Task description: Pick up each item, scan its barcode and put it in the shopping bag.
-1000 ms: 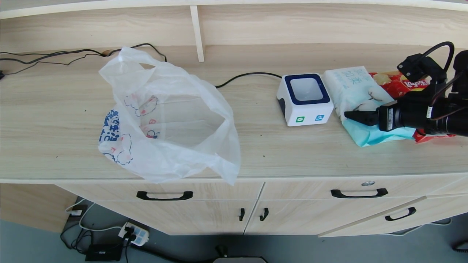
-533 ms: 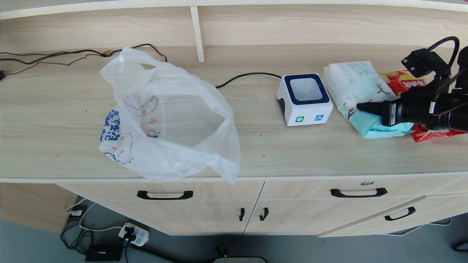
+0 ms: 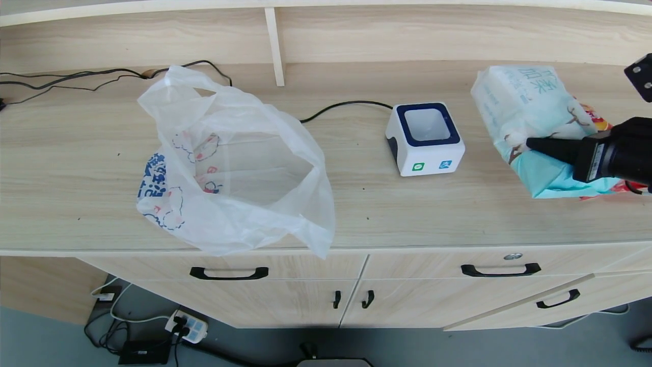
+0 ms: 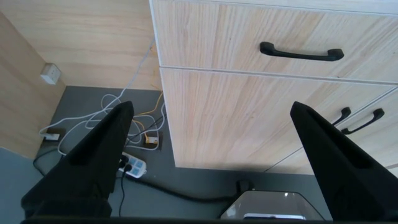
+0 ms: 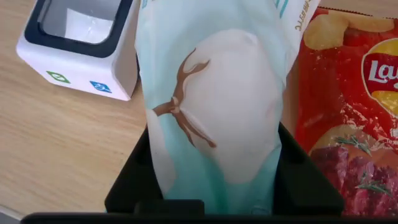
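A white and teal tissue pack (image 3: 530, 117) hangs tilted above the right end of the counter, with my right gripper (image 3: 532, 145) shut on its lower part. In the right wrist view the tissue pack (image 5: 217, 118) sits between the black fingers (image 5: 134, 180). Under and behind it lies a red chips bag (image 5: 354, 112), whose edge (image 3: 597, 120) peeks out past the pack. The white scanner (image 3: 425, 137) with a blue-rimmed window stands left of the pack, also seen as the scanner (image 5: 81, 43). The clear shopping bag (image 3: 229, 163) lies open at the counter's left. My left gripper (image 4: 211, 162) is open, low before the drawers.
A black cable (image 3: 346, 105) runs from the scanner to the back of the wooden counter (image 3: 407, 214). More cables (image 3: 76, 76) lie at the back left. A shelf divider (image 3: 275, 46) stands behind. Drawers with black handles (image 4: 301, 53) sit under the counter.
My right gripper has lifted the tissue pack off the counter and carried it up and to the right, away from the scanner. The chips bag stays down, now mostly covered.
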Motion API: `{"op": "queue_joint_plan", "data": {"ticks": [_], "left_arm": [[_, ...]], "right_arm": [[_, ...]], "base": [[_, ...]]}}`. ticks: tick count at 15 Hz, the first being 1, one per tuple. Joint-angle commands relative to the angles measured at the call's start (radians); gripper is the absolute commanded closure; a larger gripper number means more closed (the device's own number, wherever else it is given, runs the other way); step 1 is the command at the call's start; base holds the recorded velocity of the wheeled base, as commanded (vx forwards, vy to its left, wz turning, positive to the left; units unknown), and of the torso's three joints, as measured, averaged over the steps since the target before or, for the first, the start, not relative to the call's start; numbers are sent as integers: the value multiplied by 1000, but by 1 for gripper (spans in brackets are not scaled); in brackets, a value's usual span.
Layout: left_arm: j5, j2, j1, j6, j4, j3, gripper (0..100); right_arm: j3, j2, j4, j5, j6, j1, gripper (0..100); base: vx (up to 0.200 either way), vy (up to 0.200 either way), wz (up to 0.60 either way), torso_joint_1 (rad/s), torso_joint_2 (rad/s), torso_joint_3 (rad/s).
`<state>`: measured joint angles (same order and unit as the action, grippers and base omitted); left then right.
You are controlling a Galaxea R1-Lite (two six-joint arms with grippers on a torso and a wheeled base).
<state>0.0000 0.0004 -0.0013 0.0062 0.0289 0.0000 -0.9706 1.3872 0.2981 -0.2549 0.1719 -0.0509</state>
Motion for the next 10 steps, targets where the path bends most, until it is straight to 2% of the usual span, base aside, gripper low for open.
{"op": "queue_joint_plan", "data": {"ticks": [1,3,6,7,8,10], "left_arm": [[0,1,0,0,0,0,0],[0,1,0,3,-1,0,0],[0,1,0,3,-1,0,0],[0,1,0,1,-1,0,0],[0,1,0,3,-1,0,0],[0,1,0,3,-1,0,0]], "right_arm": [[127,-214,12,2,-69,-76,100],[198,-292,16,68,-80,-145,100],[175,-320,15,69,-137,-242,100],[164,-324,13,69,-238,-293,100],[165,-335,12,66,-394,-356,100],[158,-315,30,62,-767,-494,100]], "base": [[0,0,0,0,0,0],[0,0,0,0,0,0],[0,0,0,0,0,0],[0,0,0,0,0,0],[0,0,0,0,0,0],[0,0,0,0,0,0]]}}
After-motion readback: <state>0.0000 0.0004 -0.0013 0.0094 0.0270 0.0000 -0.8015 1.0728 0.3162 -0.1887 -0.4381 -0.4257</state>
